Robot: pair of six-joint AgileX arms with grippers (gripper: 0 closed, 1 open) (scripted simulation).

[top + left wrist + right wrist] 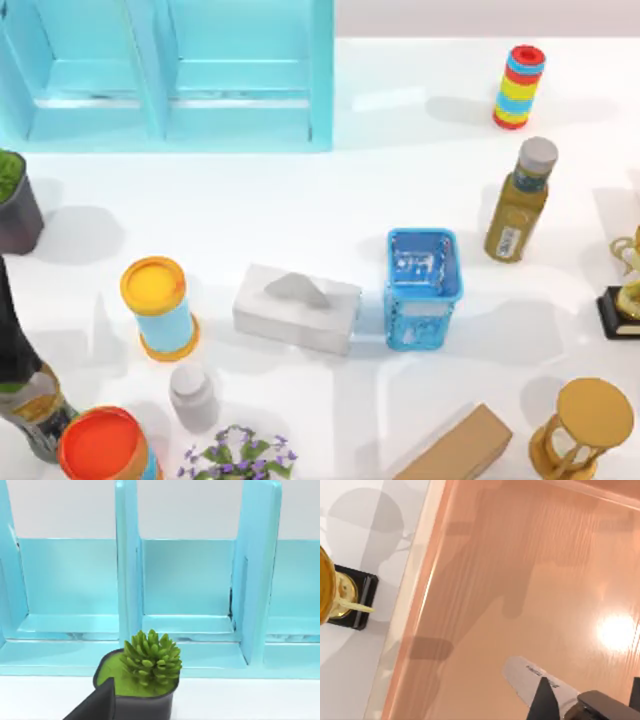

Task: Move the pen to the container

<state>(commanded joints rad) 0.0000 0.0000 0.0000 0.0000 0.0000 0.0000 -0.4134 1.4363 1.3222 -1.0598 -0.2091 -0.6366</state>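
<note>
Pen (527,677) is over the inside of the orange-brown container, beside the trophy at the right, with my right gripper (590,702) closed around it and its grey-white barrel poking out beyond the dark fingers (545,700). Going left to right: my left gripper (100,702) sits just beside the plant pot (145,692) in front of the blue shelf (127,580), grip state I cannot tell. Then come the yellow-lid can (158,305), tissue box (296,308), empty blue basket (424,320) near table centre, bottle (520,200) and trophy (337,597) near the right edge.
</note>
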